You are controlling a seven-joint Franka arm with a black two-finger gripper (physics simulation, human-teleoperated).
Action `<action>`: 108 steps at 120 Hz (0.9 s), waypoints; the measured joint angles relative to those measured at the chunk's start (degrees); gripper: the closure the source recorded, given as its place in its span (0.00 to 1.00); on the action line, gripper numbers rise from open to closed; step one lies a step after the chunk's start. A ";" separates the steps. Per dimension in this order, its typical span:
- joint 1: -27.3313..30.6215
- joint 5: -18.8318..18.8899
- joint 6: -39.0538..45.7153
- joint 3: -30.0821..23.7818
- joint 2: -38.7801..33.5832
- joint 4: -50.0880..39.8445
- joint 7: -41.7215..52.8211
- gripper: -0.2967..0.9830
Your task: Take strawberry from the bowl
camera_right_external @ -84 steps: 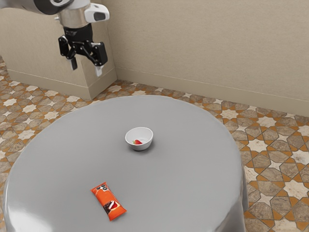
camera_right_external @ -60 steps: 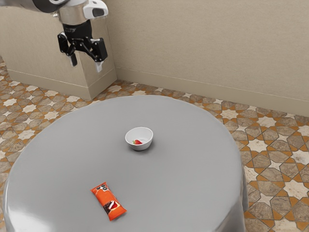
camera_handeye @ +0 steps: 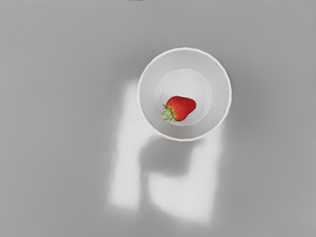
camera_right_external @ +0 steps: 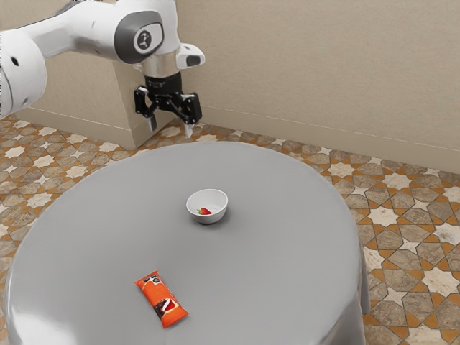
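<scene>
1. Exterior view: a white jointed robot arm (camera_right_external: 93, 27) with grey and black parts reaches in from the exterior view's upper left. At its end, a black two-finger gripper (camera_right_external: 171, 128) points downward, raised well above the tabletop (camera_right_external: 277, 241) and well apart from the bowl.
2. The fingers (camera_right_external: 189, 131) stand wide apart, with empty space between them; they have hold of nothing.
3. A small, round white bowl (camera_right_external: 209, 220) sits upright on the grey, cloth-like round tabletop. Inside it lies a red strawberry (camera_right_external: 205, 211) with green leaves.
4. A long orange packet (camera_right_external: 162, 299) with dark, white and red printing lies flat on the tabletop, well apart from the bowl and nearer the camera, toward the exterior view's left.
5. Behind the tabletop are a plain beige wall (camera_right_external: 302, 65) and a floor (camera_right_external: 410, 244) of brown, orange and cream tiles in a star pattern.
6. Wrist view: the camera looks down into the open bowl. The strawberry rests on its side on the bowl's inner base, off centre, its leafy end turned toward the bowl's side wall. Bright, soft-edged patches of reflected light lie on the grey tabletop just beside the bowl, with a darker patch between them.
</scene>
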 joint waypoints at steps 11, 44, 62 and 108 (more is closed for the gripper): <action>-0.32 -1.41 3.05 0.07 2.12 -0.78 -0.97 0.23; -0.54 -4.70 11.88 -1.01 8.15 -2.32 -21.05 0.23; -0.52 -5.03 14.32 -1.05 12.66 -2.35 -33.40 0.23; -0.23 -5.37 20.25 -0.85 15.98 -4.51 -54.14 0.23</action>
